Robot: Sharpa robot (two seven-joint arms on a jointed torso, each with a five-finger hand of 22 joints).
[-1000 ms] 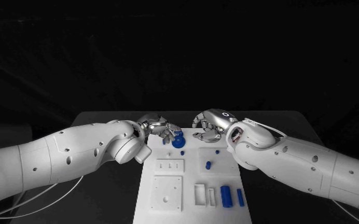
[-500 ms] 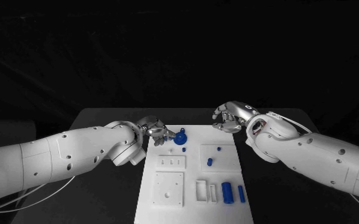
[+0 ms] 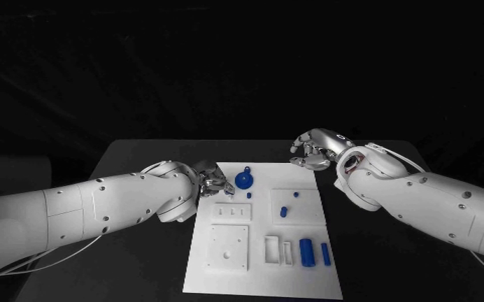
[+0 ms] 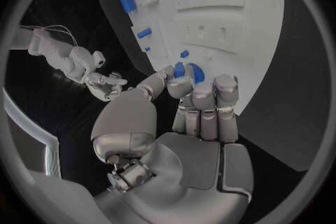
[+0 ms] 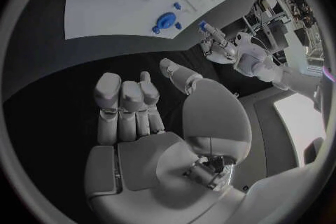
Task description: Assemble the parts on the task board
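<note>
**Two robot hands at the far end of a white board with blue parts**

We see a white board (image 3: pixel 264 246) lying flat in the middle of a black table (image 3: pixel 141 155), long and narrow, running away from us. Its surface is matte and carries raised square panels and shallow slots. Near its far end sits a round blue part (image 3: pixel 243 178) with a small knob on top. A short blue peg (image 3: pixel 283 212) lies further along on the right panel, with a tiny blue stud (image 3: pixel 296 193) beyond it. At the near end, two blue cylinders (image 3: pixel 306 256) lie side by side next to a white slotted block.

The left hand (image 3: pixel 214 180), silver and smooth, moves above the board's left edge just beside the round blue part, holding a small blue piece. From the left wrist camera its fingers (image 4: pixel 203 102) are curled together, their tips pinching the small piece.

The right hand (image 3: pixel 317 149) hovers over the bare table just past the board's far right corner. Its fingers (image 5: pixel 122 102) are curled inward and hold nothing.
</note>
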